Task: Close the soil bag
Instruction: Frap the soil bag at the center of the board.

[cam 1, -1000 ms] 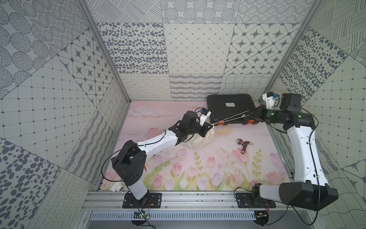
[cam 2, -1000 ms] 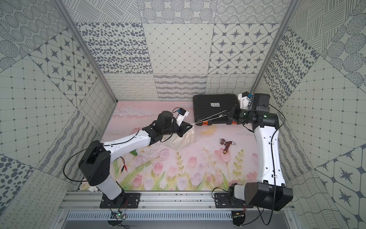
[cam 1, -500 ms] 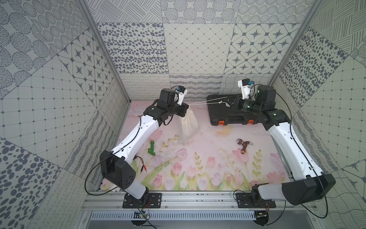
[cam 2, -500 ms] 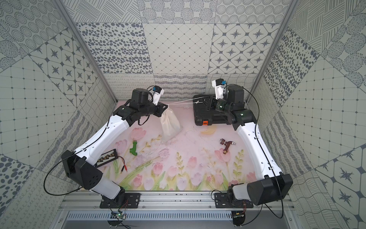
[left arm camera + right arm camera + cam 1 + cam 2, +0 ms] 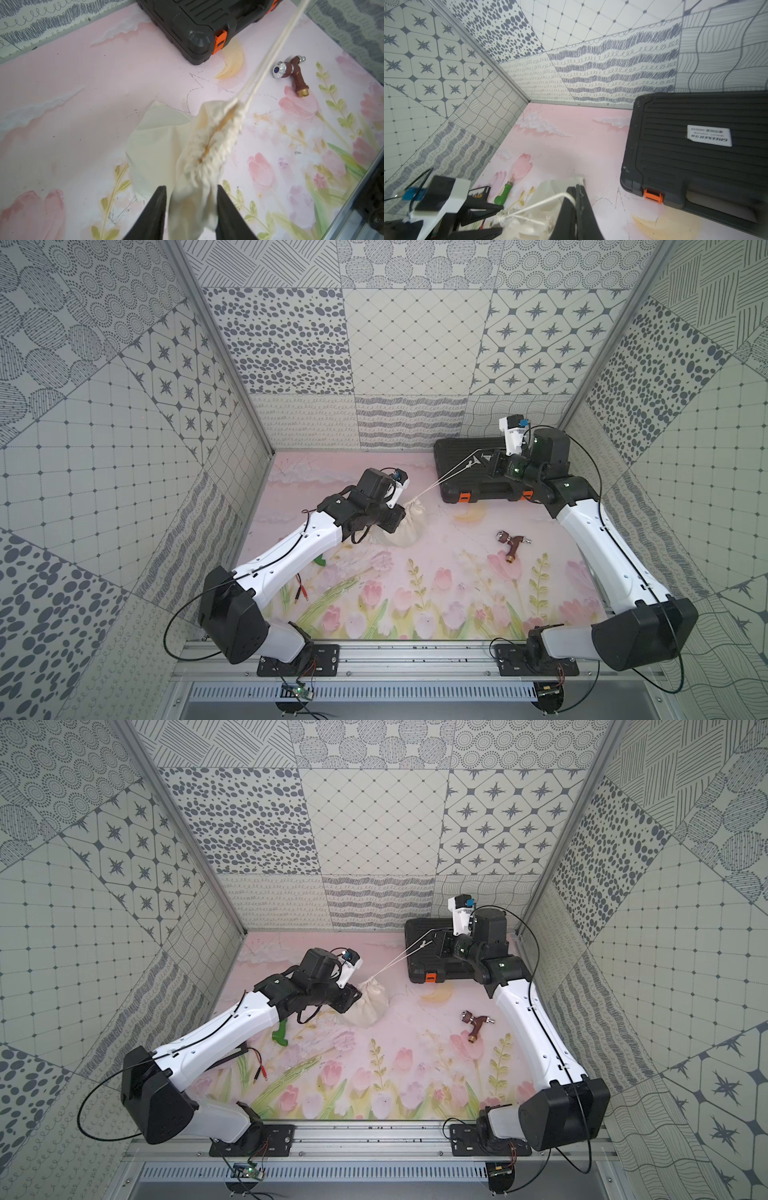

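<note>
the black case [image 5: 695,170] lies near the right gripper [image 5: 576,188], whose jaws are pressed together on the cords [image 5: 451,476]. the soil bag [image 5: 406,526] sits on the mat [image 5: 457,572], well apart from that gripper, at the far end of the taut cords, with its mouth puckered nearly shut. its cloth lies between the parted fingers of the left gripper [image 5: 191,188].

A robot test booth, probably in a lab. Patterned panels [image 5: 415,344] enclose a floral mat [image 5: 415,593]; arms [image 5: 291,556] mount on an aluminium rail [image 5: 415,659].
</note>
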`<state>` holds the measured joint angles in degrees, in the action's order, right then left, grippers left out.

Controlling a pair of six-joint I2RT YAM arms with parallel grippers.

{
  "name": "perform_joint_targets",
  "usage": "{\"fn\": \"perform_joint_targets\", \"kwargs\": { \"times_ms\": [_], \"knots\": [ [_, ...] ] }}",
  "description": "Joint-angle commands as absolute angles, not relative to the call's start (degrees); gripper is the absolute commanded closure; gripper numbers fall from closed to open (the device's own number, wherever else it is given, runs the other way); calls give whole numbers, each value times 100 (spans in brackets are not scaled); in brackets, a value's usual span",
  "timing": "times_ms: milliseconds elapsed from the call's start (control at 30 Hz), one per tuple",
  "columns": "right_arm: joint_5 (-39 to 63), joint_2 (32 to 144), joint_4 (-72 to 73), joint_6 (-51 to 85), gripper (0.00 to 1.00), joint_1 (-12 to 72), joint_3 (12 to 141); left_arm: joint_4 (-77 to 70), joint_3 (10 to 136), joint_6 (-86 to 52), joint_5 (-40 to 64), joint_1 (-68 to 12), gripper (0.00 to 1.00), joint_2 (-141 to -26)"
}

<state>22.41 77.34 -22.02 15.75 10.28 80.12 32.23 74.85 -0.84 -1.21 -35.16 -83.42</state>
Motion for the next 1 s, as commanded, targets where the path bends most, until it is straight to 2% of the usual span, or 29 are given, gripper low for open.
{"fn": "perform_joint_targets", "kwargs": {
  "times_ms": [0, 267, 433, 633, 967],
  "knots": [
    [1980, 7364, -1530, 1447, 100, 967, 7957, 3541, 7664, 21, 256, -3621, 46, -8288],
    [2131, 7157, -1534, 1424, 100, 967, 7778, 3409, 8620, 99, 948, -3726, 25, -8939],
    [2171, 7104, -1535, 1450, 100, 975, 7695, 3126, 9040, 9, 1599, -4070, 22, -9307],
    [2191, 7034, -1536, 1469, 100, 1010, 7603, 2166, 9242, -558, 1271, -4332, 25, -9945],
    [2221, 6858, -1533, 1483, 100, 1019, 7442, 1344, 9796, -862, 1692, -4448, 39, -10927]
  ]
}}
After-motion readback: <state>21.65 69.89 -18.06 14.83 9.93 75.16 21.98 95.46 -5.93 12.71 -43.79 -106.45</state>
